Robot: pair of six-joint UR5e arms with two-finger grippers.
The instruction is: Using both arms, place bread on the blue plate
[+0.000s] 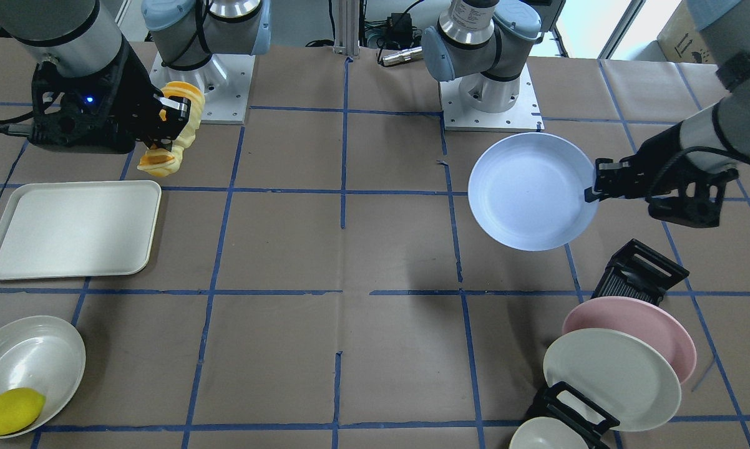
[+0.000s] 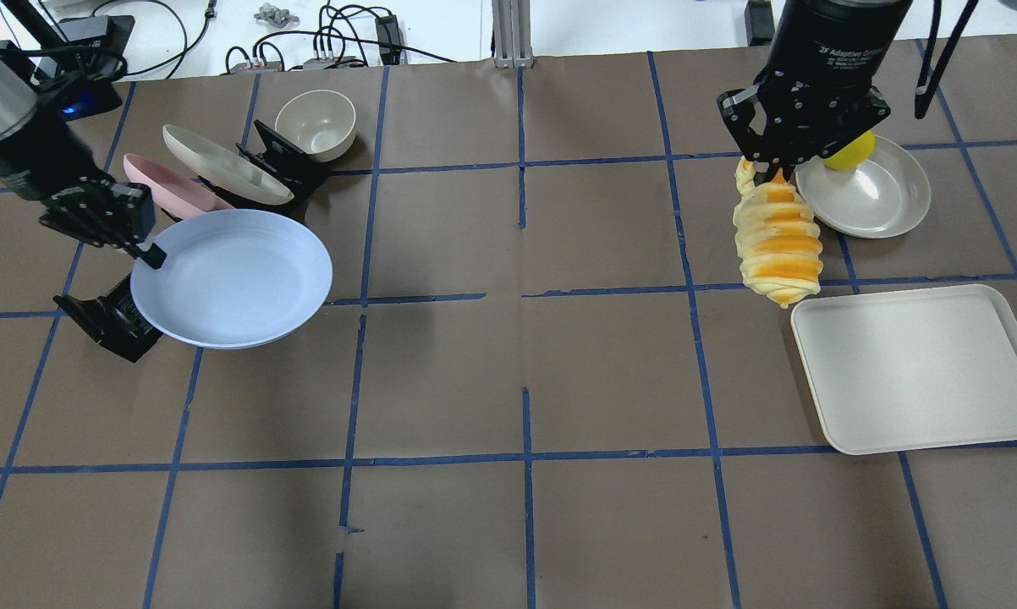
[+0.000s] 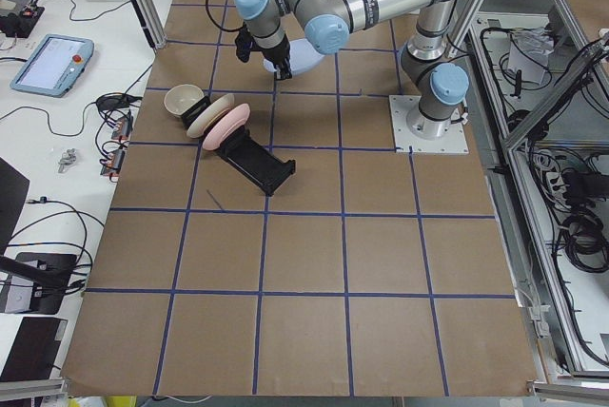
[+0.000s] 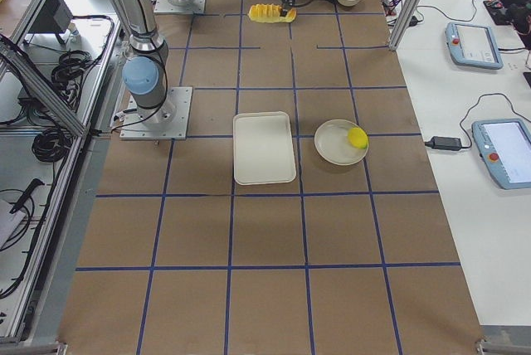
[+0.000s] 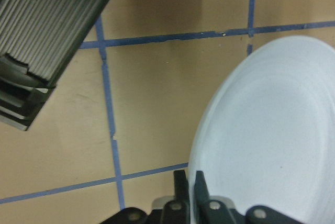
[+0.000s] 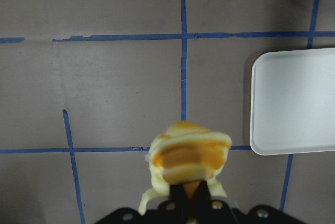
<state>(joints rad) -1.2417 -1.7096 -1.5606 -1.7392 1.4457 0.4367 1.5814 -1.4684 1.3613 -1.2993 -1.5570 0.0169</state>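
Observation:
My right gripper (image 2: pixel 771 173) is shut on one end of the bread (image 2: pixel 777 239), an orange and cream ridged roll that sticks out sideways from it above the table, beside the white tray. The bread also shows in the front view (image 1: pixel 174 130) and the right wrist view (image 6: pixel 189 156). My left gripper (image 2: pixel 142 250) is shut on the rim of the pale blue plate (image 2: pixel 233 277) and holds it roughly level above the table, near the dish rack. The plate also shows in the front view (image 1: pixel 531 190) and the left wrist view (image 5: pixel 272 140).
A white tray (image 2: pixel 919 365) lies to one side of the bread. A grey bowl (image 2: pixel 868 193) with a yellow lemon (image 2: pixel 851 152) sits behind it. A black dish rack (image 2: pixel 280 165) holds a pink plate (image 2: pixel 170 184) and a cream plate (image 2: pixel 221 163); a small bowl (image 2: pixel 316 124) stands beside it.

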